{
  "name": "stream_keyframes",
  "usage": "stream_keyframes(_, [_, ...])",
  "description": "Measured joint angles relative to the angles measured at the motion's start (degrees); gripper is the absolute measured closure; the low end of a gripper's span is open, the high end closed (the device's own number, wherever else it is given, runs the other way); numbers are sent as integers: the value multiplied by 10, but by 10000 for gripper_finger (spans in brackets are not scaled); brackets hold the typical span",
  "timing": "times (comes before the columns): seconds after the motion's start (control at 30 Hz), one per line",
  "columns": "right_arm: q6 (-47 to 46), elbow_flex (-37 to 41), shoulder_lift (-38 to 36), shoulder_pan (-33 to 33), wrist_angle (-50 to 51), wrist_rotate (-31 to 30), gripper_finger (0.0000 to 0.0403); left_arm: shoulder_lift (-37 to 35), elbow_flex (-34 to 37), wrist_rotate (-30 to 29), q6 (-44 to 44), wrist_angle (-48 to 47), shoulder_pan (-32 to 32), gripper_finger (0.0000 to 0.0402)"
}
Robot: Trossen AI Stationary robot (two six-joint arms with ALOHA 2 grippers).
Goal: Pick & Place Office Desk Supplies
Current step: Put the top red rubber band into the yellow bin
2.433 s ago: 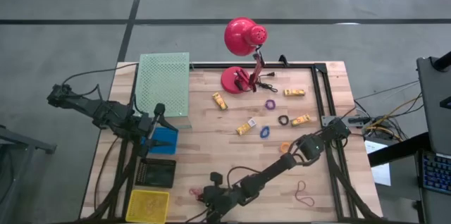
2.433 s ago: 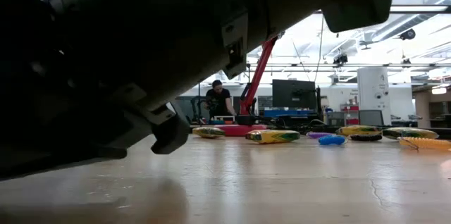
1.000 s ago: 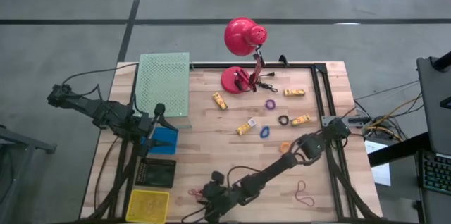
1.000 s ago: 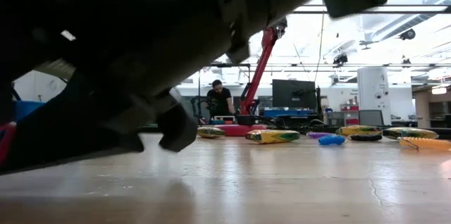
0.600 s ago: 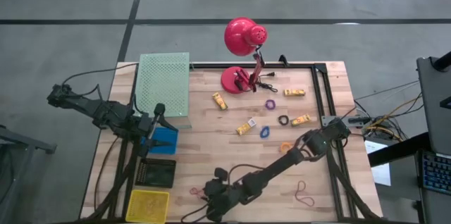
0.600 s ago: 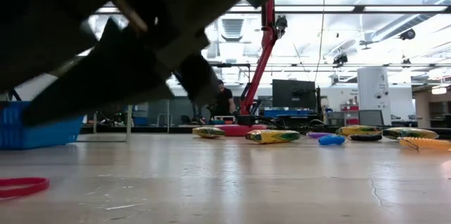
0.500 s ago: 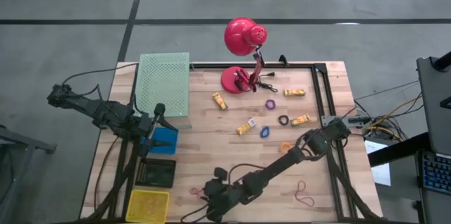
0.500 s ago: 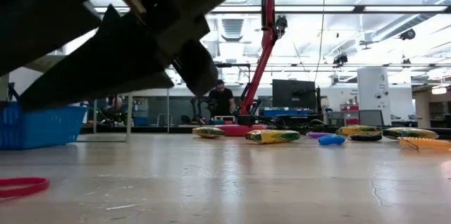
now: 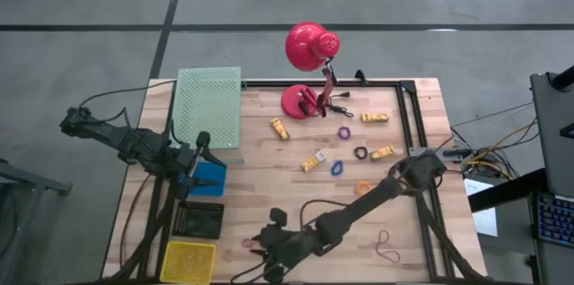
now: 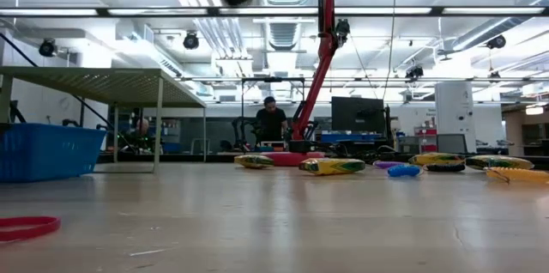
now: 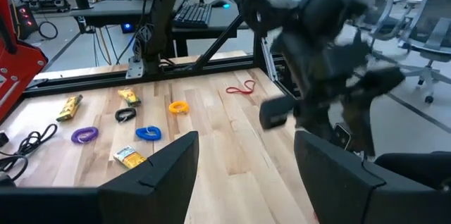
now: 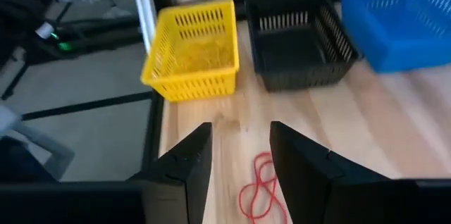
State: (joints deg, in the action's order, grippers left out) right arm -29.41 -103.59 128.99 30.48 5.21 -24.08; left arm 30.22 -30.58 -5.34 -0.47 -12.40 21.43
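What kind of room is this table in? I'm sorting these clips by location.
Probably a robotics lab or workshop: open ceiling with strip lights, workstations with a monitor behind the table, and a keyboard on a nearby desk.

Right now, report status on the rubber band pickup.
Right gripper open, above thin red rubber band, not gripping. Left gripper open, idle by blue plastic basket.

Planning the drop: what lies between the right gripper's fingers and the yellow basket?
In the right wrist view, only bare wooden tabletop separates the right gripper from the yellow plastic mesh basket; a thin red rubber band lies on the wood between its fingers.
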Motion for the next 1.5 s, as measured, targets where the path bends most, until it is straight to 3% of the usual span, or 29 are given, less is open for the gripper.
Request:
stream_keyframes(0.2, [61,1,-76,15,80,0,264,0,0,0,0,-5,0,161])
stream_keyframes(0.4, [243,4,-98,51,14,5,257,0,0,0,-2,-9,0,162])
stream_keyframes(0.5, [295,3,-109,69,29,-4,258,0,0,0,-26,-25,0,161])
stream_keyframes(0.77, [261,27,-192,92,88,-105,268,0,24,0,-118,-44,0,162])
stream_keyframes(0.93, [262,43,-240,102,139,-106,265,0,38,-9,-121,-41,-1,161])
stream_keyframes(1.07, [264,62,-280,107,152,-106,261,0,37,-8,-205,-36,0,162])
stream_keyframes(1.17, [259,100,-304,110,155,-111,259,0,34,11,-213,-26,0,162])
stream_keyframes(1.27, [225,159,-339,120,154,-174,262,0,34,49,-196,-1,7,161])
stream_keyframes(1.4, [143,257,-389,144,150,-342,268,0,43,89,-172,67,43,162])
stream_keyframes(1.5, [67,332,-415,164,151,-434,271,1,58,90,-154,122,84,162])
